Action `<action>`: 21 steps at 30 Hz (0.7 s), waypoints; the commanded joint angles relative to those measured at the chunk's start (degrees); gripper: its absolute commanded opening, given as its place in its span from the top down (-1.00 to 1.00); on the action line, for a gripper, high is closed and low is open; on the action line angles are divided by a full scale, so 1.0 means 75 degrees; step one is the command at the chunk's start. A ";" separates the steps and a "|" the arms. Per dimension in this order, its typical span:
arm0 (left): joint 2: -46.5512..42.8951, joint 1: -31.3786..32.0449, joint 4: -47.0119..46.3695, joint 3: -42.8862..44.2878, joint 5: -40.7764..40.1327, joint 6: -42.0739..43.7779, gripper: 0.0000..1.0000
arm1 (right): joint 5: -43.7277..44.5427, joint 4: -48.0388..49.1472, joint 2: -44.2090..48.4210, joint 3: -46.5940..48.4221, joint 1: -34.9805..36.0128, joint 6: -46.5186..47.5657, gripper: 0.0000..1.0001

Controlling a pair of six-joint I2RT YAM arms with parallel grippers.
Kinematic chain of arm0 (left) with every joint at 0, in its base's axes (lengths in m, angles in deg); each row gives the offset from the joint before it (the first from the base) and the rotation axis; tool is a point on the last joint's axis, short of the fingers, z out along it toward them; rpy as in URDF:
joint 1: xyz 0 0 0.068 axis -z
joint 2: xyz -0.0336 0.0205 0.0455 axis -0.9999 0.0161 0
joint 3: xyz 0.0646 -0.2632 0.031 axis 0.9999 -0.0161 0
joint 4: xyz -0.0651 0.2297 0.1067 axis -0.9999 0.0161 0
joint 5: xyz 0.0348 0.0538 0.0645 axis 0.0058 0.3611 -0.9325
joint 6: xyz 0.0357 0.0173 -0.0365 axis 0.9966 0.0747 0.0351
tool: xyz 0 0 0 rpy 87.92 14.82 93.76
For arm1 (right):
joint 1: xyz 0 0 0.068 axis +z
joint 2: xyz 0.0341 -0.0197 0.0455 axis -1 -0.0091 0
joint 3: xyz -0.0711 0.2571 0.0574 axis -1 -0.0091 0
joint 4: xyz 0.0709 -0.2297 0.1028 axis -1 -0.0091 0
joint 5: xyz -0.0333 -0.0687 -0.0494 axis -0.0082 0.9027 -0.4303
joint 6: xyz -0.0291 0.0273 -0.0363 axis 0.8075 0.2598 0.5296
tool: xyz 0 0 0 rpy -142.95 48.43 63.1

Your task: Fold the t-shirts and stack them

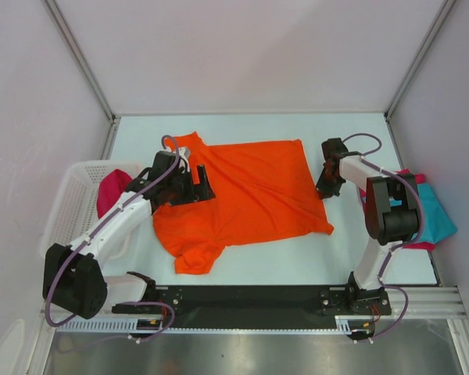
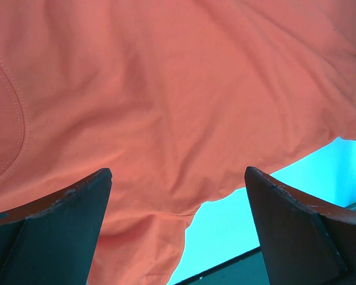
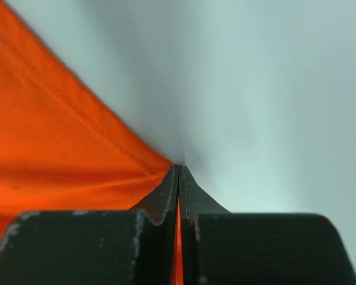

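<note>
The bright orange t-shirt [image 1: 250, 195] lies spread on the table, one sleeve toward the near edge. My left gripper [image 1: 202, 187] is open just above its left part, near the collar. In the left wrist view the orange cloth [image 2: 166, 89] fills most of the frame, and the left gripper [image 2: 178, 171] stands with its jaws wide apart and nothing between them. My right gripper [image 1: 324, 192] is shut on the shirt's right edge. In the right wrist view the right gripper [image 3: 178, 169] pinches the orange hem [image 3: 47, 148], and cloth shows between the closed jaws.
A white mesh basket [image 1: 66, 207] at the left holds a crimson shirt [image 1: 109, 195]. A teal shirt [image 1: 438, 215] lies on a pink-red one [image 1: 410, 173] at the right edge. The pale table [image 1: 336, 133] is walled on three sides.
</note>
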 commanded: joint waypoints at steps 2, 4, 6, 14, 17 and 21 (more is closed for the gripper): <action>-0.0203 -0.0025 -0.0135 0.0133 0.0181 0.0040 -0.99 | 0.1852 -0.0064 0.0524 -0.0123 -0.0259 -0.0172 1.00; -0.0191 -0.0025 -0.0182 0.0086 0.0239 0.0052 -0.99 | 0.2087 -0.0110 0.0664 -0.0123 -0.0318 -0.0230 1.00; -0.0156 -0.0013 -0.0218 0.0051 0.0309 0.0064 -0.99 | 0.2462 -0.0146 0.0770 -0.0147 -0.0423 -0.0265 1.00; -0.0132 -0.0025 -0.0300 -0.0078 0.0368 0.0052 -0.99 | 0.2030 -0.0708 0.0232 0.0533 -0.0518 0.0004 0.96; -0.0226 -0.0025 -0.0276 -0.0125 0.0333 0.0017 -0.99 | 0.1632 -0.0662 0.0313 0.0533 -0.0494 0.0062 0.17; -0.0354 -0.0013 -0.0183 -0.0183 0.0310 -0.0053 -0.99 | 0.1433 -0.0732 0.0653 0.0556 -0.0424 0.0004 0.16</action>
